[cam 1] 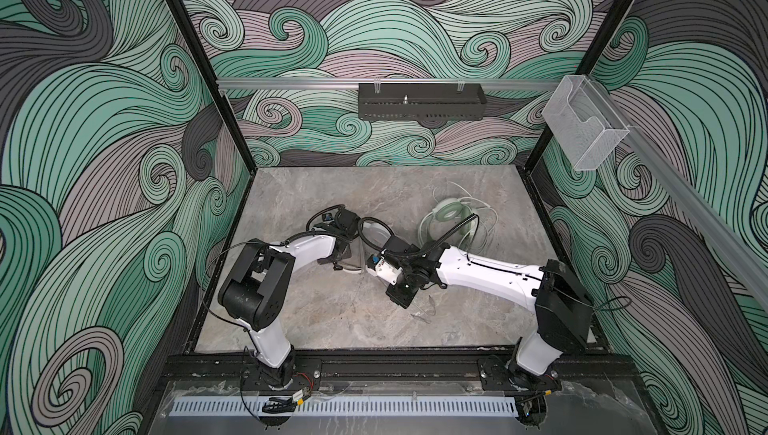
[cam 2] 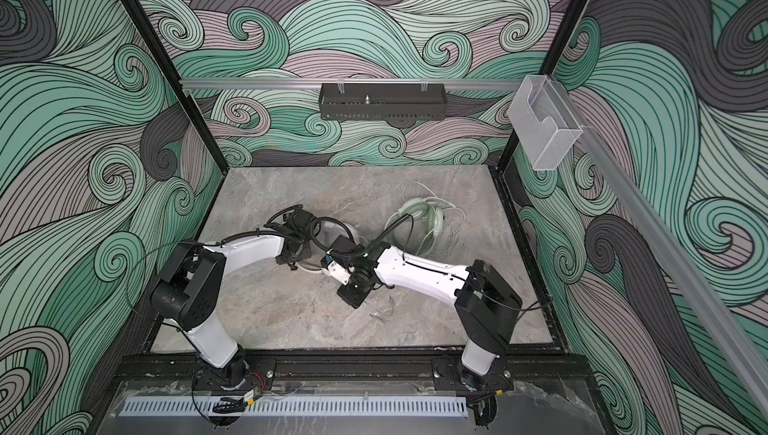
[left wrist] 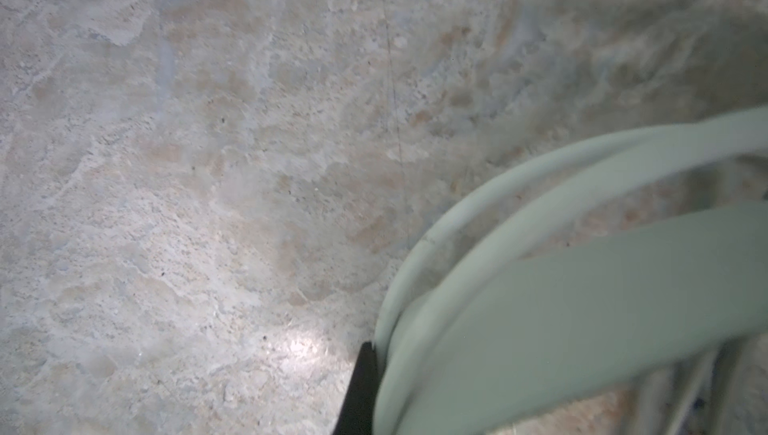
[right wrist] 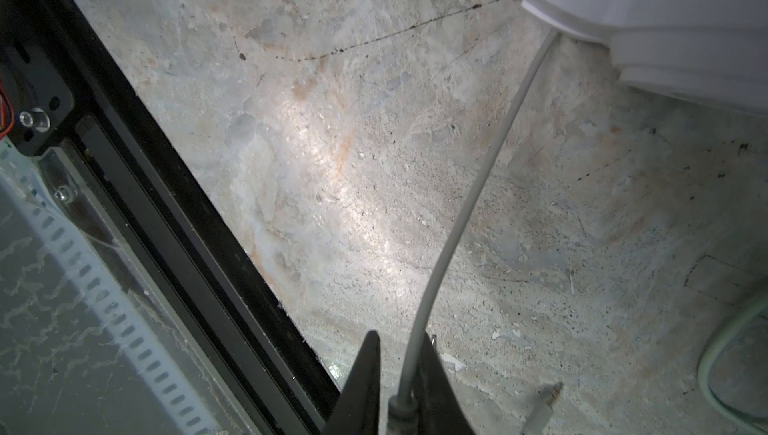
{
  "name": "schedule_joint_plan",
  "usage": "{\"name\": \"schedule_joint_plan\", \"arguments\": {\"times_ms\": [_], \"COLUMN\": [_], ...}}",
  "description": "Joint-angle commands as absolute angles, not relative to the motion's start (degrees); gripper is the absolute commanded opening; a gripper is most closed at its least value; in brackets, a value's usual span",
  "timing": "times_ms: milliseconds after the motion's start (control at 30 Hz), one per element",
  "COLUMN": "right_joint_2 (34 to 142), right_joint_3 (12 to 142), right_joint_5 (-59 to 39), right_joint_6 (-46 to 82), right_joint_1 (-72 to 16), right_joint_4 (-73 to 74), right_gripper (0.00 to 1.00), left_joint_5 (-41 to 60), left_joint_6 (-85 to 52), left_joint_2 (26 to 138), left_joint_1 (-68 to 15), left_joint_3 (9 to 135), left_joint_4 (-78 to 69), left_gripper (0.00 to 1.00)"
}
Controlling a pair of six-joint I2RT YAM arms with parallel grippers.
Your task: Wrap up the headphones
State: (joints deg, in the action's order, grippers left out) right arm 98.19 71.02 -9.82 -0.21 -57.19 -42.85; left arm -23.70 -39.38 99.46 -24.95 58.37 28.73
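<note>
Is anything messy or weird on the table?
Yes. The green headphones lie at the back right with the green cable in loose, tangled loops around them, not wrapped. The right hand pinches the white cable.

White headset (cam 1: pixel 375 232) lies mid-surface (cam 1: pixel 332 308), mostly hidden, one round earcup (right wrist: pixel 665 17) showing; its thin white cable (right wrist: pixel 469 204) runs from that earcup into the right tool (right wrist: pixel 400 335), pinched there; mint green headset (cam 1: pixel 448 214) lies rear right, its mint cable (cam 1: pixel 426 229) sprawled in loose loops around it.
</note>
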Motion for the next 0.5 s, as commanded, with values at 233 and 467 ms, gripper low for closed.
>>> {"name": "schedule_joint_plan", "arguments": {"times_ms": [233, 467], "right_joint_2": [102.43, 98.49], "right_joint_3": [70.51, 63.35], "right_joint_5": [-13.57, -12.91], "right_joint_6": [-1.52, -0.11], "right_joint_1": [-55.35, -55.28], "right_joint_4": [-38.26, -37.54], "right_gripper": [0.33, 0.44], "left_joint_5": [-24.26, -23.78], "left_joint_6": [-38.23, -38.19], "left_joint_2": [103.71, 103.69], "left_joint_1": [-22.22, -21.72], "left_joint_3": [62.05, 62.68], "left_joint_4": [31.11, 31.2], "left_gripper": [0.0, 0.0]}}
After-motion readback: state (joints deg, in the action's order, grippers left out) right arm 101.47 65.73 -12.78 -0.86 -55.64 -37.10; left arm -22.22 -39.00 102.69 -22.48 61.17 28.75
